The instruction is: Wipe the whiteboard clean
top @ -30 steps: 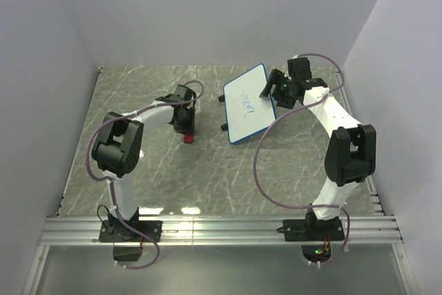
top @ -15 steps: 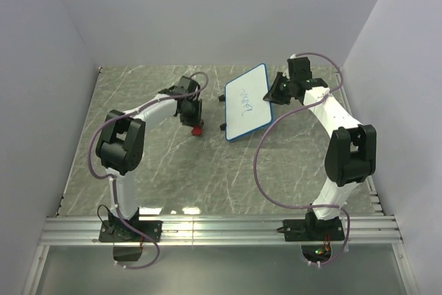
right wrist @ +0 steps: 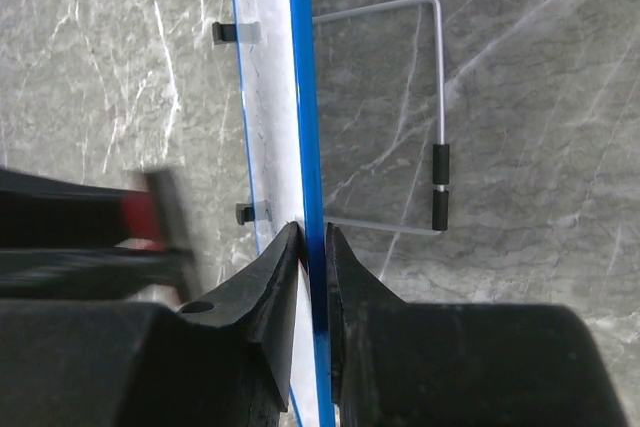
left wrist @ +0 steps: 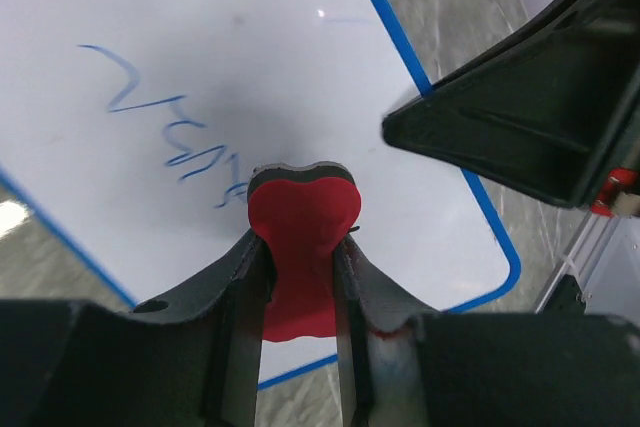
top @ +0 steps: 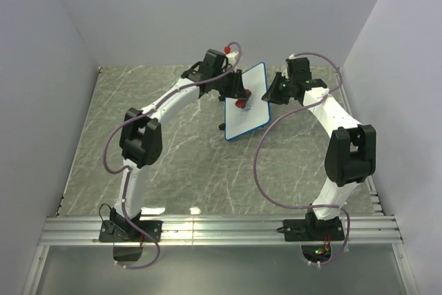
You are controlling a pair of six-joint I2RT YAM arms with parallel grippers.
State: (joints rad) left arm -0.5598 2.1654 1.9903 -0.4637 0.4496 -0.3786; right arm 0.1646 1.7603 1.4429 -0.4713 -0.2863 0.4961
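Right gripper (right wrist: 312,239) clamps whiteboard (right wrist: 303,67) edge, left gripper (left wrist: 300,247) holding red block (left wrist: 303,209).

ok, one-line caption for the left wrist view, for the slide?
Left tool shut on a red eraser, over the blue scribbles on the whiteboard.

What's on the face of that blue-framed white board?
There are blue scribbles on the whiteboard, illegible. The red eraser in the left gripper covers where they end, so any marks beneath it are hidden.
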